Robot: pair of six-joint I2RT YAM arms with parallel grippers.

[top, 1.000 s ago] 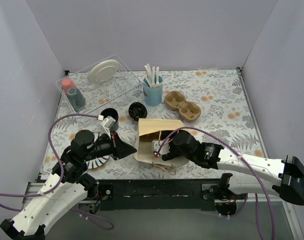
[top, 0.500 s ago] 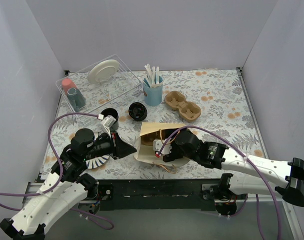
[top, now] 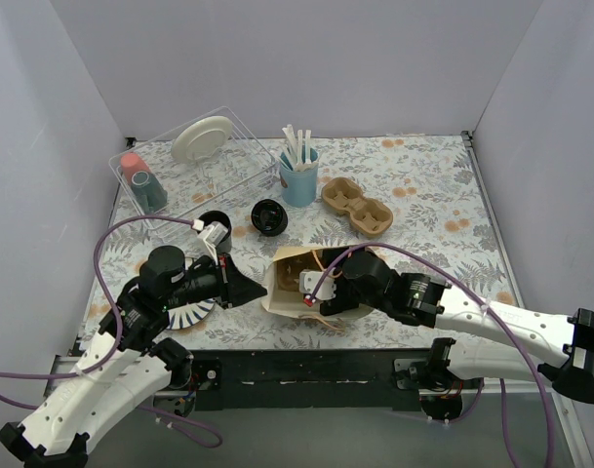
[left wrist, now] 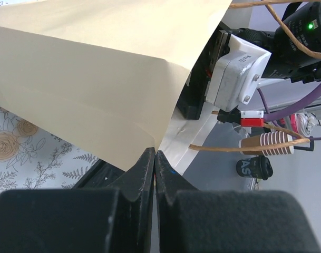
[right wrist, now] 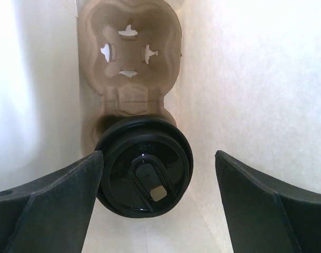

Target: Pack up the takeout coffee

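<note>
Done: coffee [right wrist: 144, 173] in carrier [right wrist: 129, 58], inside bag [left wrist: 97, 79].
Left claw [left wrist: 155, 163]: pinching bag rim.
Right claw [right wrist: 157, 157]: spread; you withdraw it next.

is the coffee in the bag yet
In: the takeout coffee sits upright in a cup carrier between the paper bag walls.

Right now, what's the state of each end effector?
Left end effector: closed on the edge of the brown paper bag.
Right end effector: open, holding nothing, inside the bag above the takeout coffee.

Blue cup [top: 298, 185] of sticks beside cardboard carrier [top: 357, 206] — dish rack [top: 228, 168] further left.
</note>
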